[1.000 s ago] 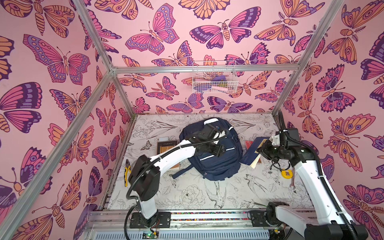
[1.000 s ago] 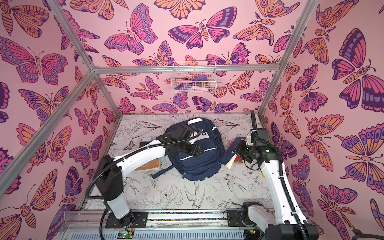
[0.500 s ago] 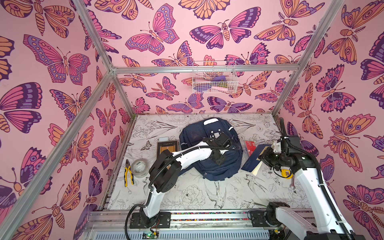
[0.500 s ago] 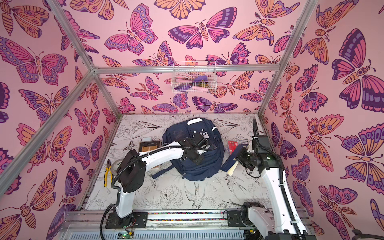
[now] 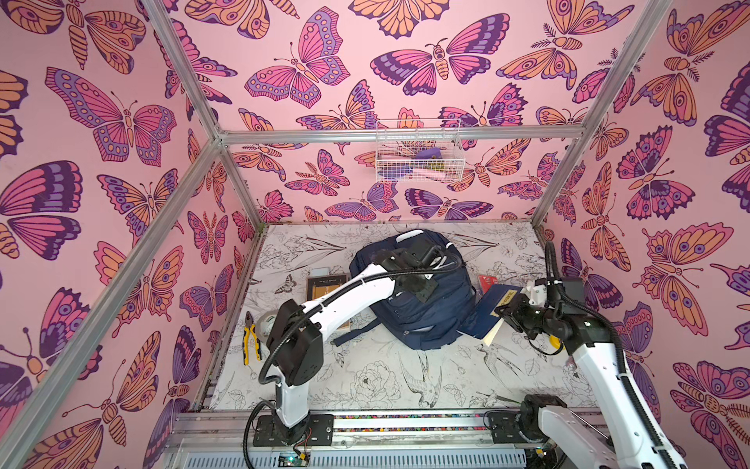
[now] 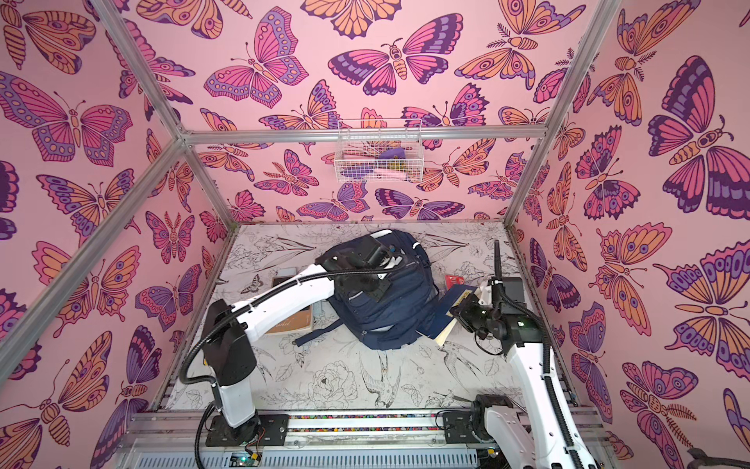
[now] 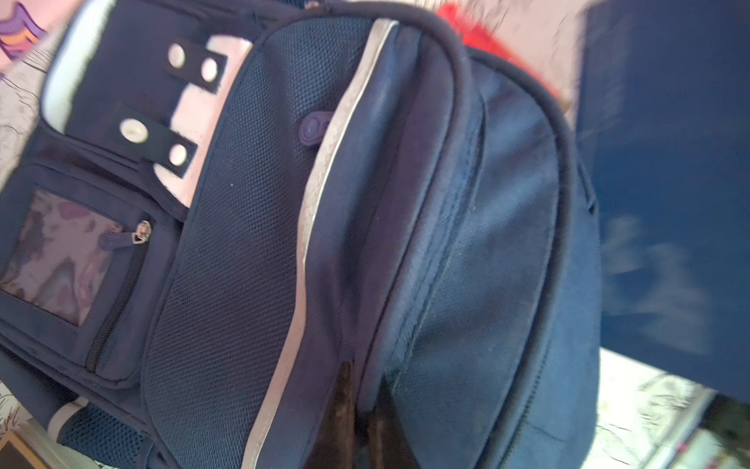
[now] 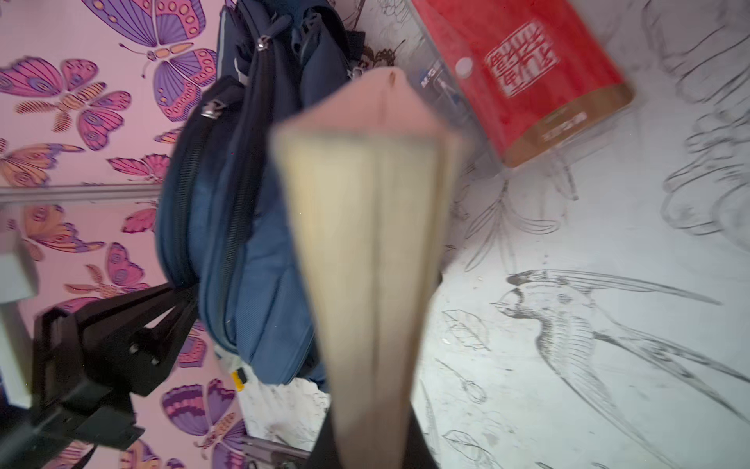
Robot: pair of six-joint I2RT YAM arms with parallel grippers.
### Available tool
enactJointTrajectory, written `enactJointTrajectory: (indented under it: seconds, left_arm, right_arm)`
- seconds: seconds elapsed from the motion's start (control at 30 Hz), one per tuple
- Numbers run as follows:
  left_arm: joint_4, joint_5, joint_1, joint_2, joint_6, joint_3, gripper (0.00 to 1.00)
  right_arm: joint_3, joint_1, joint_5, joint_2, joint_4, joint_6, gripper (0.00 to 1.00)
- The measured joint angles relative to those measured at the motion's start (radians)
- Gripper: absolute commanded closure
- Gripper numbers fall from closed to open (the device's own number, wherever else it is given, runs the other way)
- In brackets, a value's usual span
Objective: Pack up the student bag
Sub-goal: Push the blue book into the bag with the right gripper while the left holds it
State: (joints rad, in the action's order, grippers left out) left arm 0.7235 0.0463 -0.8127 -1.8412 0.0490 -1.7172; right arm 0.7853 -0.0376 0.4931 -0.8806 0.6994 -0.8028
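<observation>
Bag (image 5: 422, 320) between left fingers (image 7: 339, 418) (book (image 5: 487, 308) beside)

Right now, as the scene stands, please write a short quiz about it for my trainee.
1. What colour are the handles of the pliers?
2. True or false: the right gripper is empty.
3. The left gripper pinches: A) the pliers, B) fabric of the student bag, C) nothing.

Key
1. Yellow.
2. False; it holds a blue book.
3. B.
</observation>
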Motion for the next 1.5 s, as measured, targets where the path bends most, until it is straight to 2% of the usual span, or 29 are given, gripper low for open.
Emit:
enactJointTrajectory:
  seconds: [0.13, 0.27, 0.47, 0.6, 0.83, 0.9, 1.0, 1.03, 1.07, 1.23, 1.3, 1.5]
  left_arm:
    - [-0.002, 0.095, 0.056, 0.039, 0.029, 0.005, 1.0]
    - [-0.031, 0.182, 0.089, 0.048, 0.053, 0.034, 1.0]
    - [-0.074, 0.303, 0.1, 0.051, 0.095, 0.05, 1.0]
    - [-0.114, 0.36, 0.105, 0.052, 0.126, 0.05, 1.0]
    - [-0.149, 0.454, 0.124, 0.052, 0.147, 0.056, 1.0]
    - [-0.151, 0.477, 0.129, 0.052, 0.147, 0.063, 1.0]
    - [-0.16, 0.506, 0.137, 0.052, 0.147, 0.078, 1.0]
    - [-0.165, 0.513, 0.139, 0.052, 0.147, 0.082, 1.0]
    - [-0.171, 0.519, 0.142, 0.052, 0.147, 0.089, 1.0]
    - [-0.202, 0.55, 0.158, 0.052, 0.146, 0.127, 1.0]
    - [-0.212, 0.562, 0.161, 0.052, 0.146, 0.145, 1.0]
    - [-0.251, 0.583, 0.169, 0.052, 0.141, 0.182, 1.0]
  right_arm:
    - [-0.101, 0.005, 0.068, 0.004, -0.168, -0.12, 1.0]
    - [-0.136, 0.031, 0.098, -0.002, -0.302, -0.206, 1.0]
    - [-0.158, 0.152, 0.074, -0.072, -0.523, -0.298, 1.0]
    - [-0.179, 0.246, 0.009, -0.197, -0.678, -0.336, 1.0]
    - [-0.172, 0.331, -0.049, -0.474, -0.953, -0.384, 1.0]
    - [-0.151, 0.346, -0.055, -0.547, -1.007, -0.392, 0.92]
    - [-0.116, 0.359, -0.064, -0.646, -1.076, -0.409, 0.66]
    - [-0.106, 0.359, -0.068, -0.674, -1.088, -0.403, 0.61]
    - [-0.093, 0.36, -0.076, -0.708, -1.098, -0.403, 0.51]
    - [-0.046, 0.36, -0.118, -0.745, -0.987, -0.355, 0.16]
    - [-0.029, 0.36, -0.135, -0.723, -0.91, -0.322, 0.12]
    - [0.0, 0.359, -0.228, -0.531, -0.613, -0.204, 0.12]
